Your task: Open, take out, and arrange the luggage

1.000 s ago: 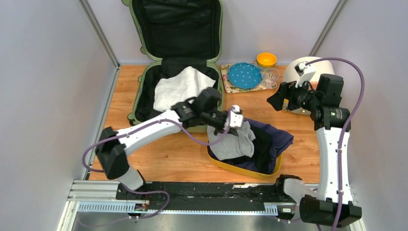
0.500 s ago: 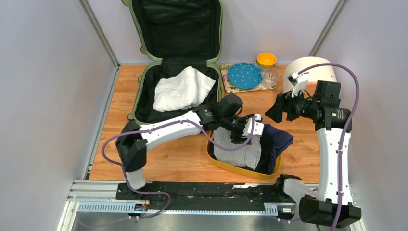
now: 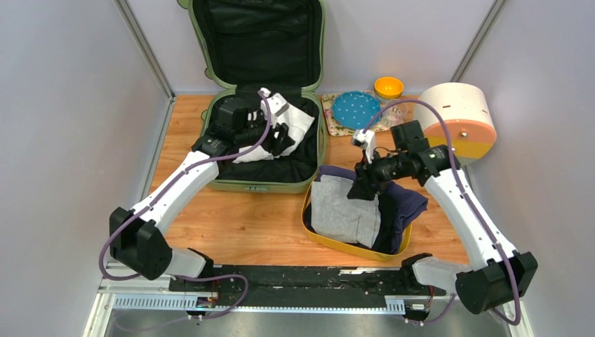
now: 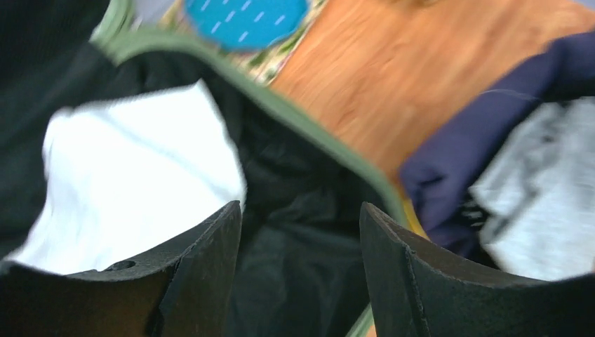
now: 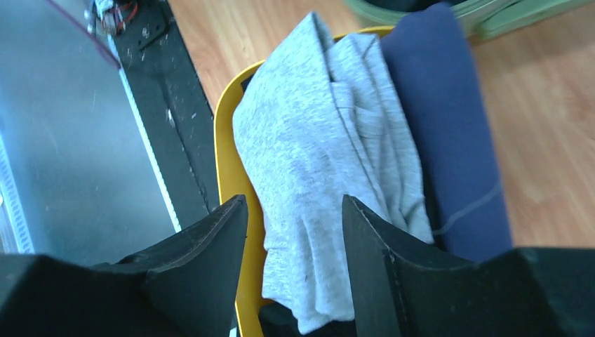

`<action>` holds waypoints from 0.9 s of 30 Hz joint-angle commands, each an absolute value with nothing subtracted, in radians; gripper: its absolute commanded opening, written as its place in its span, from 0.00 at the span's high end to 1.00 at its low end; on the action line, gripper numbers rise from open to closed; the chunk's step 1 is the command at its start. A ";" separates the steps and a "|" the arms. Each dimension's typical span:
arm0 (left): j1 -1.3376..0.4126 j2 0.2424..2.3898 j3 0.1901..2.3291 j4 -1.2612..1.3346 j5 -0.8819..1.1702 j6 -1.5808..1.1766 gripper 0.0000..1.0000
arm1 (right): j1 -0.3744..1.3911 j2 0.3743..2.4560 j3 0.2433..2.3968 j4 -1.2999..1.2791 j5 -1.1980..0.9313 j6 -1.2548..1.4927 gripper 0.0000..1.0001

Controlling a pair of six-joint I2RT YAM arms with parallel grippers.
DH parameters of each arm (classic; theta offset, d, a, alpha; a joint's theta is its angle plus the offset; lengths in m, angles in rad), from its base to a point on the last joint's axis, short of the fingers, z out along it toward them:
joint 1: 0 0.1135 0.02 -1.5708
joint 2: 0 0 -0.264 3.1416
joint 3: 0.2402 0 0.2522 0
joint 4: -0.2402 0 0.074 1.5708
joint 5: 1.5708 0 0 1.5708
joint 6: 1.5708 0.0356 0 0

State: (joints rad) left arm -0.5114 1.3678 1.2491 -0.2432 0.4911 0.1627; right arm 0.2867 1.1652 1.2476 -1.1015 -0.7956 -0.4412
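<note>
The sage-green luggage (image 3: 259,187) lies open at the back left, its lid leaning on the wall. A white cloth (image 3: 300,121) rests on its black lining. My left gripper (image 3: 284,137) hovers open over that cloth and lining, with nothing between its jaws. In the left wrist view the gripper (image 4: 302,217) looks down on lining, with the white cloth (image 4: 133,189) at the left and the green rim (image 4: 309,133) beyond. My right gripper (image 3: 363,188) hangs open above the grey garment (image 3: 344,210) in the yellow tray (image 3: 330,239). In the right wrist view the jaws of that gripper (image 5: 295,210) straddle the grey garment (image 5: 316,140) from above.
A navy garment (image 3: 407,200) fills the tray's right side. A blue dotted plate (image 3: 356,109), an orange bowl (image 3: 388,87) and a clear glass (image 3: 395,111) stand at the back. A round cream-and-orange box (image 3: 459,119) sits at the back right. Walls close both sides.
My left gripper let go of the grey garment in the tray and swung back over the luggage. My right arm came down from the back right over the tray, its jaws narrowing.
</note>
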 commanded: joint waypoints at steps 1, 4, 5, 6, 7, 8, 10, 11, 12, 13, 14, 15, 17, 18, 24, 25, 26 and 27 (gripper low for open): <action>-0.401 1.425 1.192 -0.204 0.341 0.011 0.30 | 0.359 1.225 1.164 -1.020 -0.782 -0.491 0.45; -0.365 1.466 1.157 -0.201 0.319 0.073 0.29 | 0.368 1.276 1.085 -1.000 -0.704 -0.509 0.46; -0.357 1.476 1.146 -0.195 0.298 0.095 0.29 | 0.368 1.290 1.071 -0.999 -0.636 -0.511 0.46; -0.341 1.488 1.137 -0.181 0.304 0.101 0.26 | 0.368 1.310 1.054 -0.999 -0.603 -0.514 0.46; -0.333 1.515 1.125 -0.179 0.311 0.113 0.24 | 0.364 1.322 1.036 -0.997 -0.579 -0.517 0.46; -0.330 1.531 1.124 -0.178 0.308 0.144 0.23 | 0.361 1.347 1.028 -0.994 -0.545 -0.520 0.46; -0.315 1.572 1.120 -0.149 0.337 0.175 0.20 | 0.341 1.356 1.028 -1.000 -0.543 -0.514 0.45; -0.316 1.584 1.115 -0.132 0.369 0.220 0.19 | 0.336 1.355 1.043 -1.005 -0.567 -0.506 0.44; -0.316 1.592 1.108 -0.095 0.396 0.250 0.18 | 0.330 1.351 1.055 -1.012 -0.584 -0.500 0.41; -0.314 1.604 1.091 -0.074 0.411 0.288 0.18 | 0.330 1.347 1.074 -1.031 -0.600 -0.496 0.40; -0.316 1.614 1.085 -0.049 0.420 0.302 0.18 | 0.328 1.338 1.109 -1.045 -0.636 -0.492 0.39; -0.318 1.624 1.083 -0.020 0.417 0.317 0.18 | 0.328 1.335 1.130 -1.060 -0.653 -0.492 0.38; -0.321 1.655 1.077 0.020 0.362 0.354 0.18 | 0.328 1.324 1.184 -1.081 -0.689 -0.483 0.37; -0.325 1.664 1.056 0.073 0.342 0.373 0.17 | 0.328 1.315 1.201 -1.086 -0.695 -0.474 0.37; -0.359 1.730 1.028 0.228 0.204 0.486 0.17 | 0.307 1.327 1.340 -1.120 -0.710 -0.453 0.34; -0.360 1.752 1.034 0.230 0.199 0.486 0.17 | 0.304 1.331 1.356 -1.137 -0.718 -0.457 0.33; -0.362 1.761 1.043 0.229 0.205 0.479 0.16 | 0.302 1.336 1.370 -1.146 -0.721 -0.460 0.31; -0.364 1.776 1.057 0.226 0.213 0.471 0.16 | 0.299 1.344 1.393 -1.153 -0.722 -0.462 0.30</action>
